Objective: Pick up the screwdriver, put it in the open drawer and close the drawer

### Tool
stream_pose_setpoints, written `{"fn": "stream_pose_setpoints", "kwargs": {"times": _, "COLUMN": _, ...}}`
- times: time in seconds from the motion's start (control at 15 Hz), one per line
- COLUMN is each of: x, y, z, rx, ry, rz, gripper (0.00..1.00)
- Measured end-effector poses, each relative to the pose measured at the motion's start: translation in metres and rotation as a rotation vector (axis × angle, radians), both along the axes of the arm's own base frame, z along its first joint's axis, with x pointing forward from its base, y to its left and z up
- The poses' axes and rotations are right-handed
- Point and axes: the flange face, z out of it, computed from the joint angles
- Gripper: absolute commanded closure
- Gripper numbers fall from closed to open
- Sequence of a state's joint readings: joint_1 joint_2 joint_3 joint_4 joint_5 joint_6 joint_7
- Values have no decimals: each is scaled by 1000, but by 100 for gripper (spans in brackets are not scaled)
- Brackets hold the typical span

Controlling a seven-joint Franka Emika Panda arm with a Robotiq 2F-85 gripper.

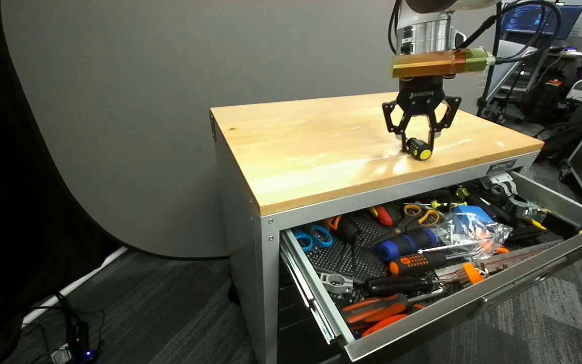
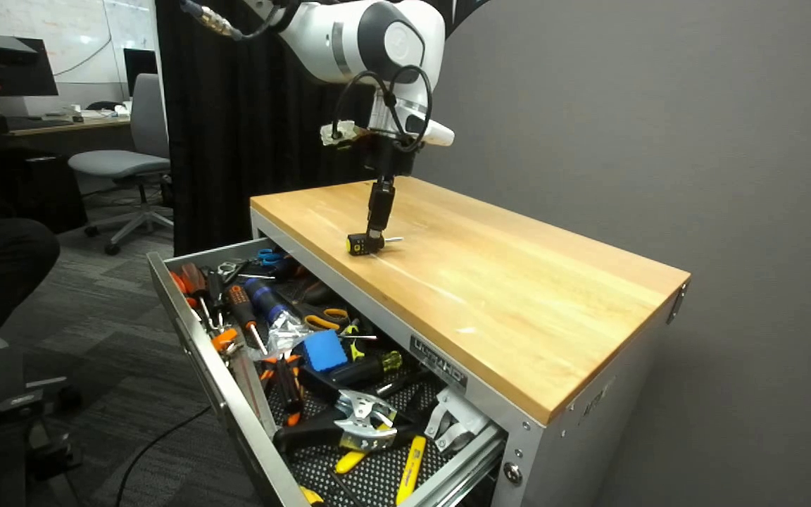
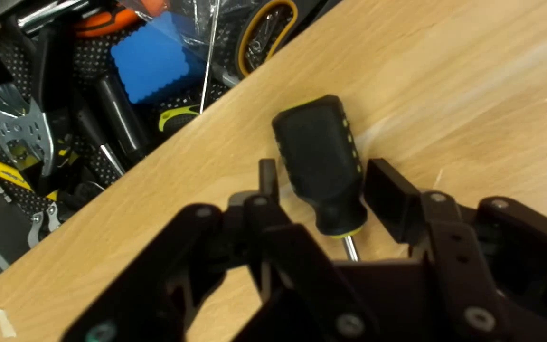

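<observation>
The screwdriver (image 1: pixel 423 153) is a stubby black tool with a yellow end, lying on the wooden tabletop (image 1: pixel 296 146) near its front edge. It also shows in an exterior view (image 2: pixel 357 244) and in the wrist view (image 3: pixel 318 142), where its short metal shaft points back toward the gripper body. My gripper (image 3: pixel 323 175) is open, with one finger on each side of the handle. A gap shows at the left finger; the right finger is very close to the handle, contact unclear. The grey metal drawer (image 1: pixel 422 322) is pulled out below the tabletop in both exterior views.
The drawer holds many tools, among them blue-handled scissors (image 1: pixel 321 236), a blue block (image 2: pixel 324 350), an orange-black screwdriver (image 1: pixel 417 263) and a metal spring clamp (image 2: pixel 367 419). A grey wall panel (image 1: pixel 144 126) stands behind the cabinet. Cables (image 1: pixel 523 7) hang from the arm.
</observation>
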State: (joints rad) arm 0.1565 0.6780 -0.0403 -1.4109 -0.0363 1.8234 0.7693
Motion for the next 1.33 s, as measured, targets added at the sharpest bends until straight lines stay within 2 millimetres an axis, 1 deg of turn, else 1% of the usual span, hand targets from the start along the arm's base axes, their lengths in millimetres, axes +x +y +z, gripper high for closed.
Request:
{"fn": "stream_pose_setpoints", "kwargs": {"times": 0.07, "x": 0, "y": 1, "z": 0, "rx": 6, "ry": 0, "rz": -4, "gripper": 88}}
{"fn": "stream_pose_setpoints", "kwargs": {"times": 0.4, "x": -3, "y": 1, "z": 1, "rx": 30, "ry": 29, "rz": 8, "gripper": 88}}
{"fn": "stream_pose_setpoints", "kwargs": {"times": 0.6, "x": -10, "y": 0, "z": 9, "rx": 34, "ry": 39, "rz": 16, "gripper": 88}}
{"fn": "stream_pose_setpoints", "kwargs": {"times": 0.8, "x": -27, "y": -7, "z": 16, "rx": 38, "ry": 59, "rz": 0, "gripper": 88}}
{"fn": "stream_pose_setpoints", "kwargs": {"times": 1.0, "x": -49, "y": -17, "z": 15, "rx": 40, "ry": 93, "rz": -39, "gripper": 88}}
{"fn": "stream_pose_setpoints", "kwargs": {"times": 1.13, "x": -63, "y": -20, "z": 10, "rx": 35, "ry": 119, "rz": -69, "gripper": 88}}
{"fn": "stream_pose_setpoints", "kwargs": {"times": 1.33, "x": -81, "y": -21, "z": -7, "rx": 28, "ry": 154, "rz": -123, "gripper": 88}}
